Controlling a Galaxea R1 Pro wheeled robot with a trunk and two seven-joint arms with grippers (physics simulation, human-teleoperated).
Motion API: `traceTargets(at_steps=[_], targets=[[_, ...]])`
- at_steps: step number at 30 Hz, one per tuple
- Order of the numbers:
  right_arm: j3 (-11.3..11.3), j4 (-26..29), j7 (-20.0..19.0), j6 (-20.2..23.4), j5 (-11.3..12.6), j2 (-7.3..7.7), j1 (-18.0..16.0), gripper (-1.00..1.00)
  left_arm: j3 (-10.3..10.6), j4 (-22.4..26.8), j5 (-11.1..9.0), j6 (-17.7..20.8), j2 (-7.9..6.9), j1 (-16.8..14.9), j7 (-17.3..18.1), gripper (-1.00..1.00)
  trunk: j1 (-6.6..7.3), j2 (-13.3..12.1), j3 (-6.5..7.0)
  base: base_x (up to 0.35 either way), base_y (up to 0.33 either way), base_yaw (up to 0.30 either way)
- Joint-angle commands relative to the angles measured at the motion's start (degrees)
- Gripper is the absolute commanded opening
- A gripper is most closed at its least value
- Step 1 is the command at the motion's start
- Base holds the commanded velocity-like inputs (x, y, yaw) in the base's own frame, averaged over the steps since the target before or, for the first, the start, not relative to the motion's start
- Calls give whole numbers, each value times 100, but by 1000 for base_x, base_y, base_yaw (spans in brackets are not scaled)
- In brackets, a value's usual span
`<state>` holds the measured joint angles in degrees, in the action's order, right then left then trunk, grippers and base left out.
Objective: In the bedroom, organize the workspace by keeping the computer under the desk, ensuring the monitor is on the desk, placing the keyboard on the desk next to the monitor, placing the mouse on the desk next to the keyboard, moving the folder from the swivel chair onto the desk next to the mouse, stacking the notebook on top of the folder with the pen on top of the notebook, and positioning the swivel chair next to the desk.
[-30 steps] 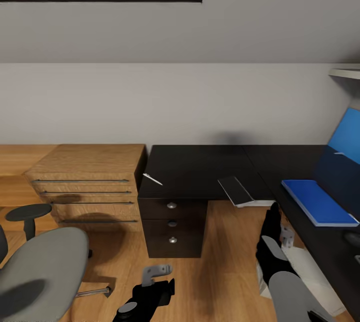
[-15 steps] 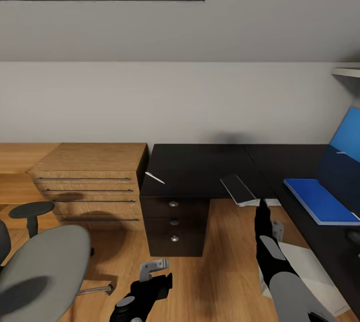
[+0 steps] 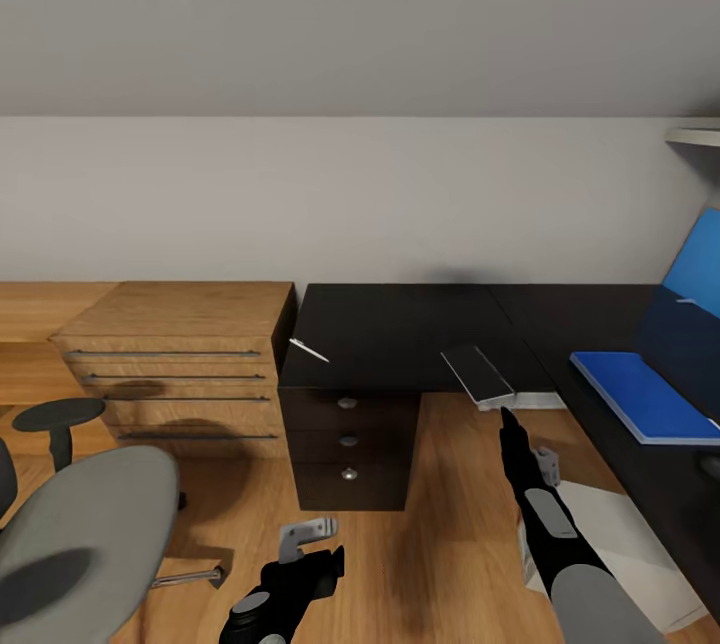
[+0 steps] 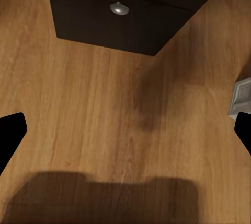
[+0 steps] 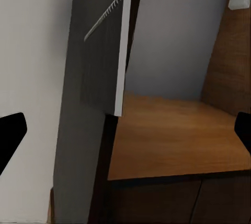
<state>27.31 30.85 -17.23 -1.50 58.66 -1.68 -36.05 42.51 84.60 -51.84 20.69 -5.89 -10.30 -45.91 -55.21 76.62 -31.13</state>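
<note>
Head view: the black desk [image 3: 400, 329] is standing against the pale wall, its drawers [image 3: 347, 444] with round silver knobs facing the wood floor [image 3: 440, 544]. A light wood dresser [image 3: 175, 364] is sitting just beside the desk's near end.

The pen [image 3: 307, 351] is lying on the desk top near the corner by the dresser. The notebook [image 3: 477, 374] is resting at the desk's front edge, partly overhanging it; in the right wrist view the notebook [image 5: 107, 59] is showing as a thin dark slab with a pale edge, jutting past the desk edge. The folder [image 3: 645, 394] is lying flat on the desk's right wing, in front of the blue back panel [image 3: 695, 269]. The notebook and the folder are lying well apart.

The white computer [image 3: 610, 549] is standing on the floor beside the right wing of the desk, partly behind the right arm.

The chair [image 3: 80, 534] is sitting well apart from the desk, seat and one black armrest [image 3: 58, 414] showing.

The right gripper [image 3: 507, 421] is reaching out below the notebook, not touching it; its fingers [image 5: 11, 132] are spread wide and released, nothing between them. The left gripper [image 3: 305, 534] is hanging low over bare floor, fingers [image 4: 11, 132] likewise released and spread, grasping nothing, with the lowest drawer ahead of it.
</note>
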Motion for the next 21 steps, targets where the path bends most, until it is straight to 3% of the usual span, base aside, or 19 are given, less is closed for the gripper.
traceTargets(at_steps=[1, 14, 18, 21], targets=[[18, -4, -37, 16, 29, -1, 9, 100, 12, 7, -26, 14, -4, -7, -41, 100, -23, 45, -24, 0, 0, 0], [4, 161, 38, 90, -82, 3, 97, 100, 12, 3, -28, 14, 0, -7, -41, 100, -308, 566, -257, 0, 0, 0], [1, 178, 88, 269, -83, 80, 98, 100, 12, 3, -28, 14, 0, -9, -41, 100, -396, 727, -329, 0, 0, 0], [-6, 179, 192, 636, -83, 221, 98, 100, 14, 3, -24, 14, 1, -8, -45, 100, -462, 847, -383, 0, 0, 0]])
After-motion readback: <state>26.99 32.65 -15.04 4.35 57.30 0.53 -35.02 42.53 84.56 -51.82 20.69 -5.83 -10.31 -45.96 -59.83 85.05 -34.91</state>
